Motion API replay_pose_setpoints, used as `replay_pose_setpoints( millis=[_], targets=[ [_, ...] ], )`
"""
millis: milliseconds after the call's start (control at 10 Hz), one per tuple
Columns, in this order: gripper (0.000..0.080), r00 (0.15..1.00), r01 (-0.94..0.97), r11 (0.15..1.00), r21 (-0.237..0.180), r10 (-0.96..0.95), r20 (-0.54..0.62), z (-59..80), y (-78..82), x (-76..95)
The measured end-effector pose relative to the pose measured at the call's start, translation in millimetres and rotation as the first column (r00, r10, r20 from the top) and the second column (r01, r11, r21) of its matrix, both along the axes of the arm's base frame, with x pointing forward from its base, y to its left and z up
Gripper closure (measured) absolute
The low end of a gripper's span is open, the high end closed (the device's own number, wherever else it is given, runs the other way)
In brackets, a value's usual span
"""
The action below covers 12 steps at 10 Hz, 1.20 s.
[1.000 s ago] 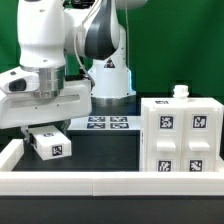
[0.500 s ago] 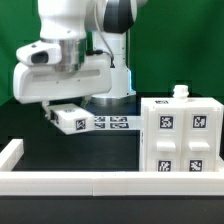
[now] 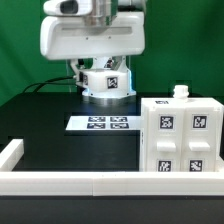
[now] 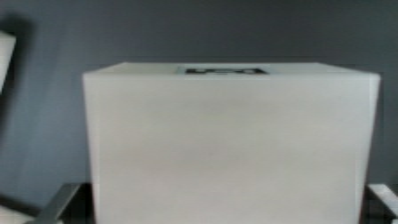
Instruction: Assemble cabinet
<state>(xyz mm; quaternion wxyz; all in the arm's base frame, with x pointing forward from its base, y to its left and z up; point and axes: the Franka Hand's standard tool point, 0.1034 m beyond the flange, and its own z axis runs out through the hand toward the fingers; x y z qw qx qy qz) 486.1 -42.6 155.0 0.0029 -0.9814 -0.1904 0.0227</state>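
The claw (image 4: 222,203) is clamped on a white cube (image 4: 228,135). In the wrist view the cube fills most of the picture, with a dark finger (image 4: 63,200) at each lower corner pressed to its sides. A black-and-white tag (image 4: 224,71) shows at the cube's far edge.

In the exterior view the arm (image 3: 90,35) hangs high over the desk (image 3: 45,125). The cube (image 3: 105,79) sits just under its broad white head, well clear of the desktop and in front of the arm's base. One of its tags faces the camera, but it is too small to read.

The box (image 3: 180,136) stands on the desk at the exterior view's right, near the front, well apart from the cube. Its front shows four tags in two rows, and a small white knob (image 3: 180,92) stands on its top.

The marker board (image 3: 100,123) lies flat on the desk between the arm's base and the near edge, just left of the box. A white rail (image 3: 90,183) runs along the near edge, with a short stub (image 3: 12,152) turning back at the left end.
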Motion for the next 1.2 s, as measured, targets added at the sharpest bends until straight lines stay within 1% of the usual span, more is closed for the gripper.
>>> replay_pose_setpoints(
  millis=[100,300,400,600,900,1000,1100,1200],
  targets=[
    [0.0236,1.0,0.022,1.0,-0.002,-0.022,0.003,11.4,11.1,16.4],
    [0.0236,0.993,0.115,0.993,-0.011,-0.115,0.004,22.0,37.0,46.9],
    [0.0236,0.991,0.132,0.991,-0.016,-0.132,-0.002,24.8,48.1,62.8],
    [0.0236,0.993,0.115,0.993,-0.016,-0.115,-0.002,21.1,44.6,59.4],
    [0.0236,0.994,0.112,0.994,-0.016,-0.112,-0.005,20.3,46.5,59.5],
    [0.0236,0.995,0.104,0.994,-0.013,-0.104,-0.001,25.0,54.8,64.9],
    [0.0236,0.996,0.088,0.996,-0.01,-0.088,0.005,28.9,66.6,75.3],
    [0.0236,0.997,0.075,0.997,-0.009,-0.075,0.013,28.3,74.4,85.2]
  ],
)
